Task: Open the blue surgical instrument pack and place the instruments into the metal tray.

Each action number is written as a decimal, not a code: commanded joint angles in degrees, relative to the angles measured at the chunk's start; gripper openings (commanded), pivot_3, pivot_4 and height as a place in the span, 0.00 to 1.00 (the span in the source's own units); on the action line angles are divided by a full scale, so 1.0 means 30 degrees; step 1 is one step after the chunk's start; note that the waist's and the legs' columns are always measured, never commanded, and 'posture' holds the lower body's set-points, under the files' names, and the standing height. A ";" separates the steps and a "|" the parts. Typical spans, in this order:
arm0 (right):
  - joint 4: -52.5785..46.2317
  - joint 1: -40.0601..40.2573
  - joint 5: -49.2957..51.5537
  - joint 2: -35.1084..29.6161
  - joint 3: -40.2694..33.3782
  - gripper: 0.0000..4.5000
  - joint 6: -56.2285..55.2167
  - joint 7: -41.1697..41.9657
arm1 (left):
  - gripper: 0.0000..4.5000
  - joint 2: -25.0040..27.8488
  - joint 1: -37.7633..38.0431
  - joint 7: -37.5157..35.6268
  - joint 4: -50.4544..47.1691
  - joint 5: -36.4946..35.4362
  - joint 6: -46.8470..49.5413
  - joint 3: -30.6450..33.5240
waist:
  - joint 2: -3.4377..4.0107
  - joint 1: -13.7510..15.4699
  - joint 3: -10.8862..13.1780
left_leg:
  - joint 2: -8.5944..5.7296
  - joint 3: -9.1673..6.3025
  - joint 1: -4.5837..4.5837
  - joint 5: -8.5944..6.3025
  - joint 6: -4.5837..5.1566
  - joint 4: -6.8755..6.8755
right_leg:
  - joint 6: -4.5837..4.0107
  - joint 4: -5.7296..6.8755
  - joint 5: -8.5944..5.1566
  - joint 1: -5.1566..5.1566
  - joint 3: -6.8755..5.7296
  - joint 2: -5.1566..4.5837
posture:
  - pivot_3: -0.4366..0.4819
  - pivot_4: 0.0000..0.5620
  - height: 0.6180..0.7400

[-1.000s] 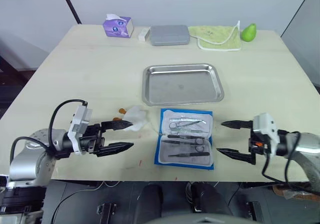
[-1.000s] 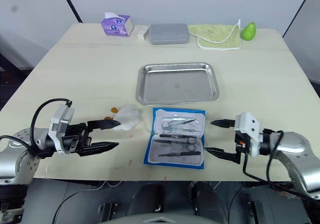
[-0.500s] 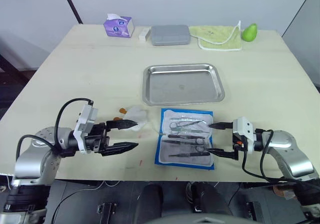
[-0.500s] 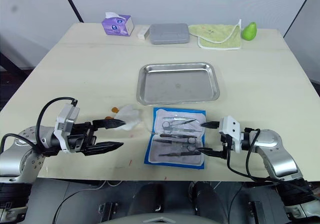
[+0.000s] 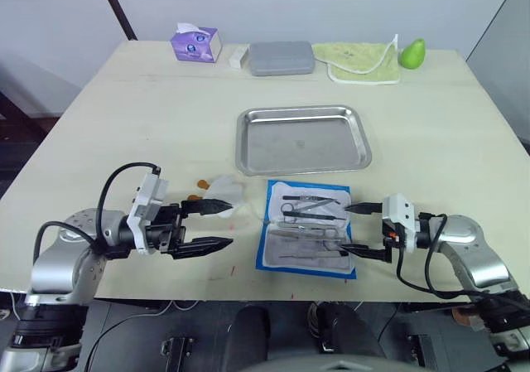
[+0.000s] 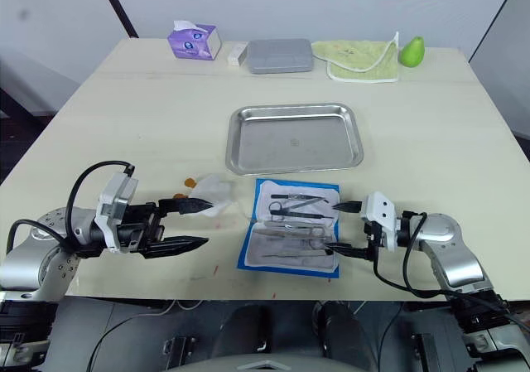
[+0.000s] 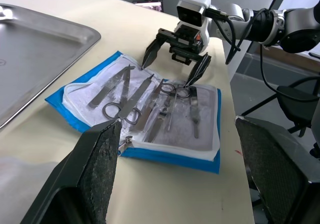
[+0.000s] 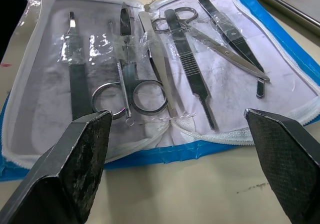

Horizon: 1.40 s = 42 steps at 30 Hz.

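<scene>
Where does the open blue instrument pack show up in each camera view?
Left eye: blue surgical instrument pack lies below the metal tray.
Right eye: same spot, below the tray.
Left wrist: centre, right claw at its far edge.
Right wrist: spread across the picture.
Shared landmark: the tray's rim.

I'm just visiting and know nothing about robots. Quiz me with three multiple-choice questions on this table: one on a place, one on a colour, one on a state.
1. Where does the metal tray lie?
A. beyond the open blue pack
B. on the green cloth
C. under the pack

2. What colour is the tissue box?
A. red
B. purple
C. black

3. How is the right pincer?
A. open beside the pack
B. shut on scissors
C. inside the tray

Answers: 1 A, the tray sits farther from the robot; 2 B, the box is purple; 3 A, its fingers are spread and hold nothing.
</scene>
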 commanded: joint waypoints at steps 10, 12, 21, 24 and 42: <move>0.2932 -0.0288 -0.1619 0.0315 0.1344 0.99 -0.2167 0.0796 | 0.86 -0.0117 0.0049 0.0016 -0.0354 -0.0086 -0.0276 0.0087 | -0.0009 0.0004 -0.0012 | 0.0000 0.0002 0.0015 0.0000 0.0000 0.0000 | -0.0001 0.0001 0.0000 0.0009 0.0001 0.0000 | 0.48 0.27 1.00; 0.3676 -0.0406 -0.2004 0.0325 0.1570 0.99 -0.2739 0.0803 | 0.86 -0.0169 -0.0005 0.0060 -0.0358 -0.0059 -0.0263 0.0026 | -0.0023 -0.0001 -0.0026 | 0.0001 0.0000 0.0028 0.0000 0.0000 0.0000 | -0.0002 0.0002 0.0000 0.0019 0.0000 0.0001 | 0.48 0.27 1.00; 0.7113 -0.0974 -0.2569 0.0857 0.2022 0.99 -0.4270 0.0879 | 0.86 -0.0044 -0.0551 0.0089 -0.0337 -0.0200 0.0113 0.0016 | -0.0263 -0.0036 -0.0282 | 0.0026 -0.0005 0.0113 0.0000 0.0000 -0.0003 | -0.0010 0.0000 -0.0002 0.0076 -0.0005 0.0023 | 0.48 0.27 1.00; 0.7749 -0.0985 -0.2406 0.1103 0.2063 0.99 -0.4040 0.0978 | 0.86 0.0144 -0.0942 -0.0015 -0.0195 -0.0272 0.0338 0.0059 | -0.0294 -0.0023 -0.0373 | 0.0029 -0.0007 0.0159 -0.0001 0.0000 -0.0018 | -0.0021 -0.0006 -0.0006 0.0116 -0.0008 0.0022 | 0.48 0.27 1.00; 1.0234 -0.0975 -0.2788 0.1386 0.2314 0.99 -0.6777 0.1781 | 0.86 0.0337 -0.4606 0.0706 0.0740 0.1026 0.1255 -0.1608 | -0.0468 0.0028 -0.0552 | 0.0026 -0.0001 0.0393 -0.0004 -0.0004 -0.0100 | -0.0129 -0.0046 -0.0073 0.0328 -0.0020 -0.0006 | 0.48 0.27 1.00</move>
